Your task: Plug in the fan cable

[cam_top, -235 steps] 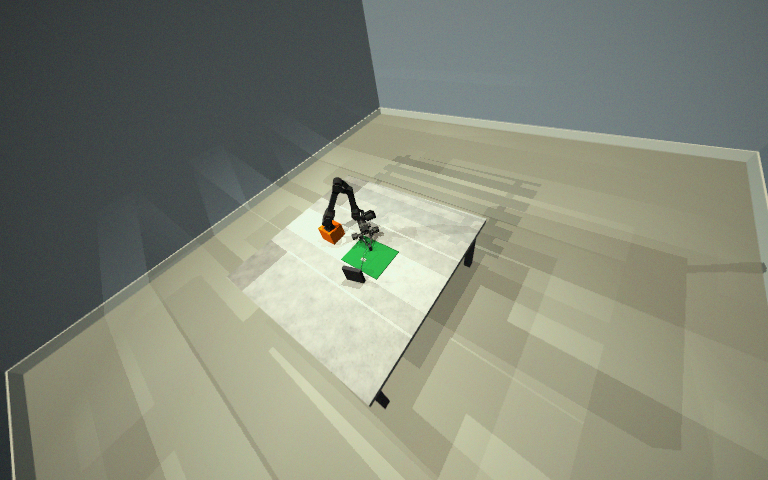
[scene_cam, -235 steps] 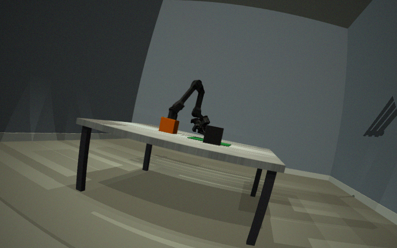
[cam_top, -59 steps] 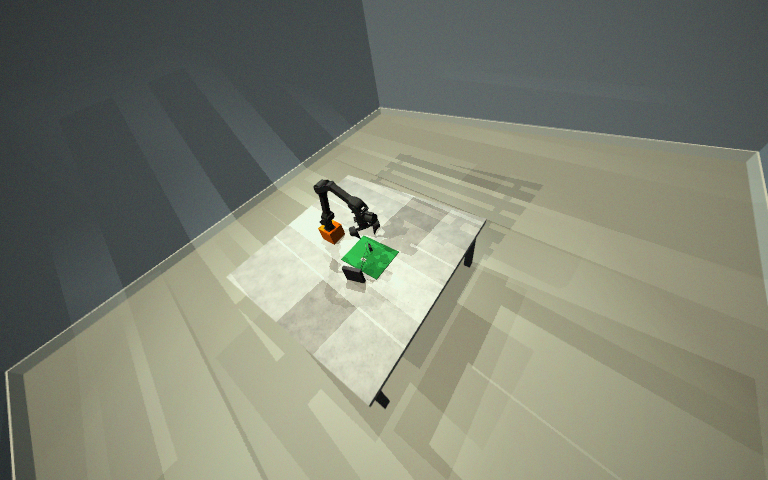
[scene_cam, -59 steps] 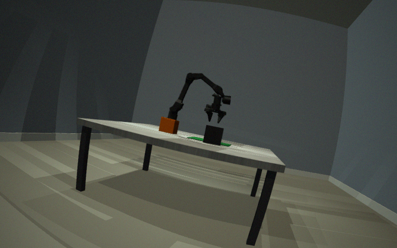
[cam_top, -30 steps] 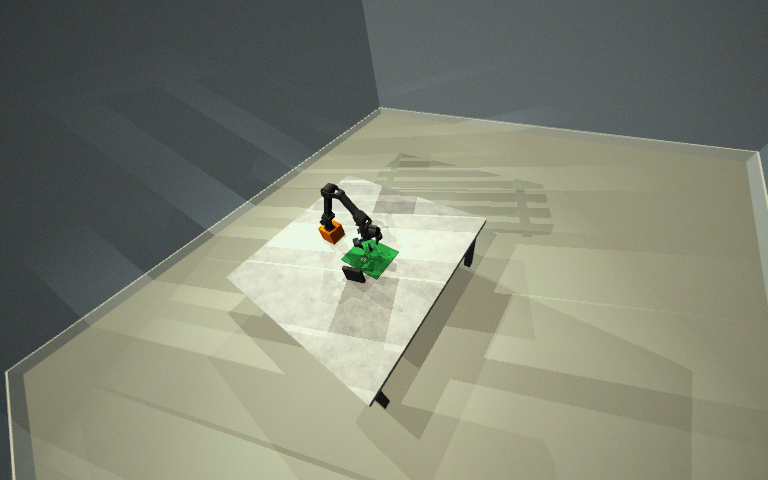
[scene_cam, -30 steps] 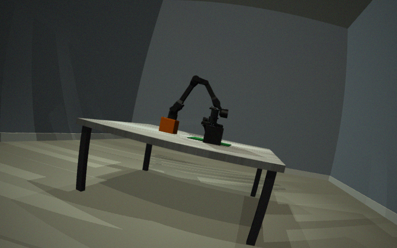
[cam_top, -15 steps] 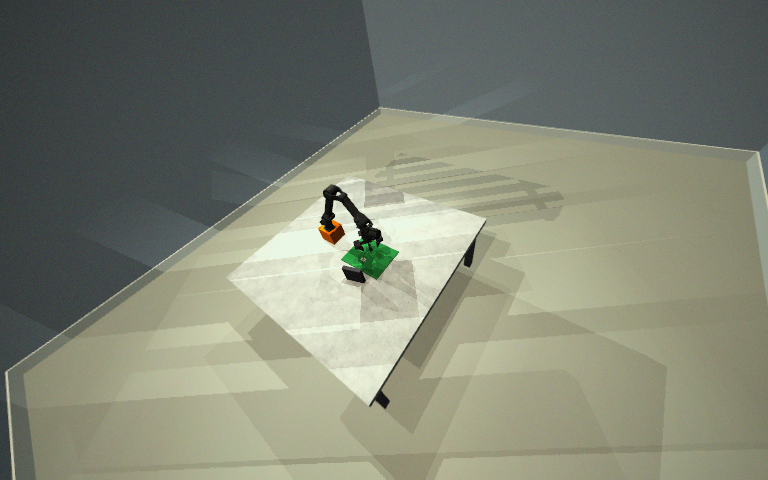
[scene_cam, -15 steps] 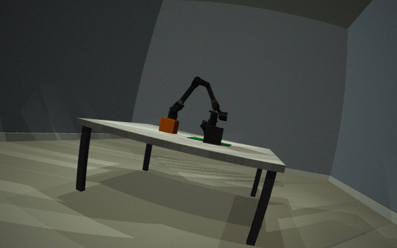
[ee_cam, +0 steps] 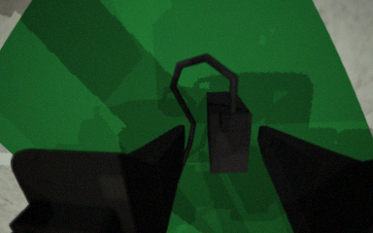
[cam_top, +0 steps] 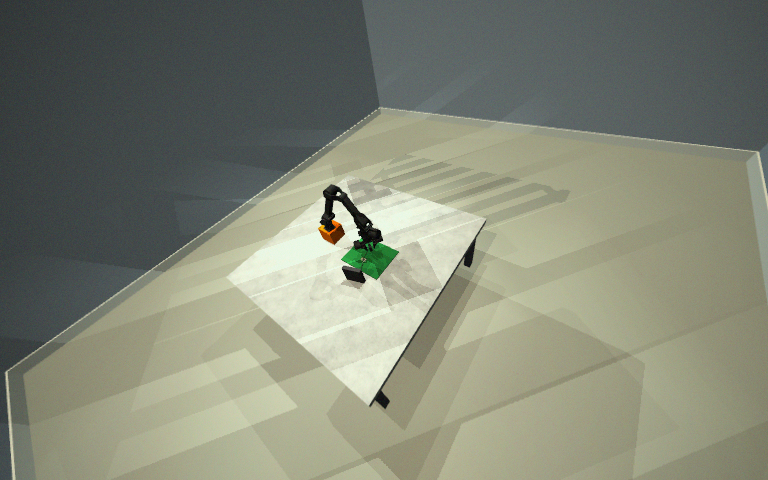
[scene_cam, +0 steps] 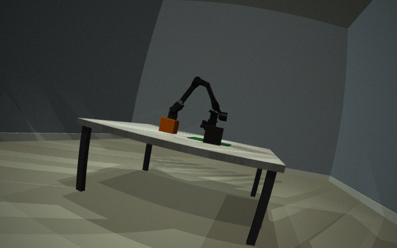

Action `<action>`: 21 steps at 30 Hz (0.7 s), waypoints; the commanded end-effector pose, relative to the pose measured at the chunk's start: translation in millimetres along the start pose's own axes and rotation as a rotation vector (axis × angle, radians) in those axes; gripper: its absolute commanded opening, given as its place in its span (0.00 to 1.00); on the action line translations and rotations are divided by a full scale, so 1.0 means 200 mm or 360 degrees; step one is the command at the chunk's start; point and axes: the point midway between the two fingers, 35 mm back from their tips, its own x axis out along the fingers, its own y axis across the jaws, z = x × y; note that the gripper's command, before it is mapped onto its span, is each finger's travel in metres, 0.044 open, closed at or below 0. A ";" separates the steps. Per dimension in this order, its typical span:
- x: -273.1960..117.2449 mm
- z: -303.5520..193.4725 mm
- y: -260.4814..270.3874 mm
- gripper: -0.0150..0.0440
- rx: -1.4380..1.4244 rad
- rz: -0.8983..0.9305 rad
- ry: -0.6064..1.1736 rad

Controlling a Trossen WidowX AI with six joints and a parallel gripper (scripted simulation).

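My gripper [ee_cam: 220, 132] [cam_top: 369, 247] is partly open, low over the green board [ee_cam: 214, 24] [cam_top: 376, 271] [scene_cam: 226, 144]. The dark plug [ee_cam: 229, 150] stands between the fingertips in the wrist view, with a gap on each side, nearer the right finger. The black cable [ee_cam: 192, 60] loops up from the plug's top and runs down beside the left fingertip. The small pale four-pin header [cam_top: 363, 259] is on the board; it is out of sight in the wrist view. The black fan [cam_top: 353, 275] [scene_cam: 213, 136] stands beside the board and hides the fingers in the exterior view.
The orange block [cam_top: 331, 232] [scene_cam: 168, 125] is at the arm's base, left of the board. The white table [cam_top: 339, 322] [scene_cam: 181, 146] bears everything. Its edges lie well away from the board in the top view. Shadows cross the board.
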 end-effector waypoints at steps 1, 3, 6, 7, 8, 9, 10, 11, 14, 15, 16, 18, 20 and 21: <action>0.00 0.00 0.00 0.56 0.0000 -0.0001 0.0001; 0.00 0.00 0.00 0.54 0.0000 -0.0001 0.0001; 0.00 0.00 0.00 0.51 0.0000 -0.0001 0.0001; 0.00 0.00 0.00 0.50 0.0000 -0.0001 0.0001; 0.00 0.00 0.00 0.49 0.0000 -0.0001 0.0001; 0.00 0.00 0.00 0.47 0.0000 -0.0001 0.0001; 0.00 0.00 0.00 0.46 0.0000 -0.0001 0.0001; 0.00 0.00 0.00 0.45 0.0000 -0.0001 0.0001; 0.00 0.00 0.00 0.42 0.0000 -0.0001 0.0001; 0.00 0.00 0.00 0.41 0.0000 -0.0001 0.0001; 0.00 0.00 0.00 0.40 0.0000 -0.0001 0.0001; 0.00 0.00 0.00 0.37 0.0000 -0.0001 0.0001; 0.00 0.00 0.00 0.35 0.0000 -0.0001 0.0001; 0.00 0.00 0.00 0.34 0.0000 -0.0001 0.0001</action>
